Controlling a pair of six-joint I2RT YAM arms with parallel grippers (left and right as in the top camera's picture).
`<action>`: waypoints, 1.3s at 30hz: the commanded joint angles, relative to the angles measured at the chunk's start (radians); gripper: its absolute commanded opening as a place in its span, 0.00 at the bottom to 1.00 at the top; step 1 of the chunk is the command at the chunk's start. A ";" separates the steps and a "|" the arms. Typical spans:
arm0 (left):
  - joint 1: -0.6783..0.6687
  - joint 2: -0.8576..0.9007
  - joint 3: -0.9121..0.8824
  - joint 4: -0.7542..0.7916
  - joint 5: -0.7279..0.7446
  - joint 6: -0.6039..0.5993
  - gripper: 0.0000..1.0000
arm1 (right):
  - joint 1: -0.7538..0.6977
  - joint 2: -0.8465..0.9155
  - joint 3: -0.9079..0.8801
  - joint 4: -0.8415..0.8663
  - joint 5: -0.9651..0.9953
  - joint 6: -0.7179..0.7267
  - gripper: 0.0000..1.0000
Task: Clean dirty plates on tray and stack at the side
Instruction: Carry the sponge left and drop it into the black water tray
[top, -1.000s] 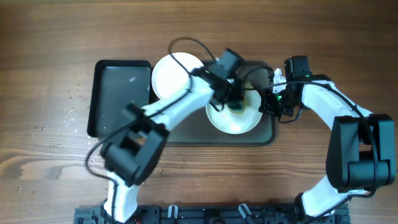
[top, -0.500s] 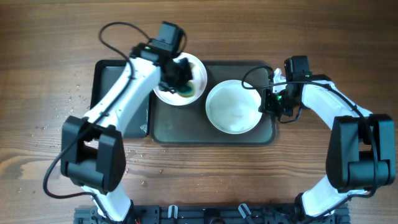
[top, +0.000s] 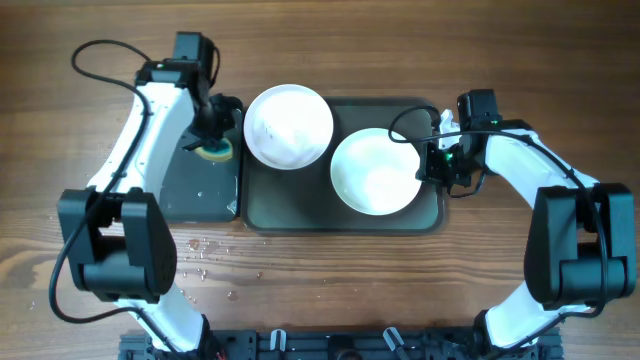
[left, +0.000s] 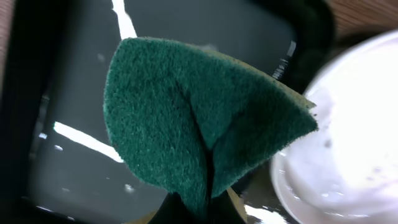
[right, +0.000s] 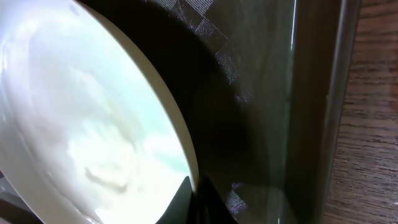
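Two white plates show from overhead. The left plate (top: 289, 126) lies across the left end of the dark tray (top: 300, 208). The right plate (top: 376, 172) sits tilted in the tray, and my right gripper (top: 432, 165) is shut on its right rim. The right wrist view has that plate (right: 74, 112), the tray floor (right: 261, 93) and the right gripper (right: 196, 194) pinching the rim. My left gripper (top: 213, 138) is shut on a green sponge (top: 213, 151) above the small black tray (top: 190, 190). The sponge (left: 199, 118) fills the left wrist view, with a plate's edge (left: 354, 124) at the right.
The small black tray (left: 56, 93) lies left of the big tray and looks wet. Water droplets (top: 205, 248) dot the wooden table in front of it. Bare wood (right: 373, 124) borders the big tray's right rim.
My left arm carried the sponge leftward, from the right plate across the left plate to above the small black tray. The right gripper kept its hold and did not move.
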 joint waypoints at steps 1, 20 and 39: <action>0.029 0.005 -0.038 0.027 -0.030 0.104 0.04 | 0.008 -0.021 -0.002 0.005 -0.027 0.000 0.04; 0.089 0.005 -0.272 0.201 -0.085 0.122 0.31 | 0.008 -0.021 -0.002 0.008 -0.027 0.001 0.04; 0.269 -0.306 -0.148 0.210 -0.024 -0.046 1.00 | 0.008 -0.021 -0.002 0.013 -0.027 -0.002 0.05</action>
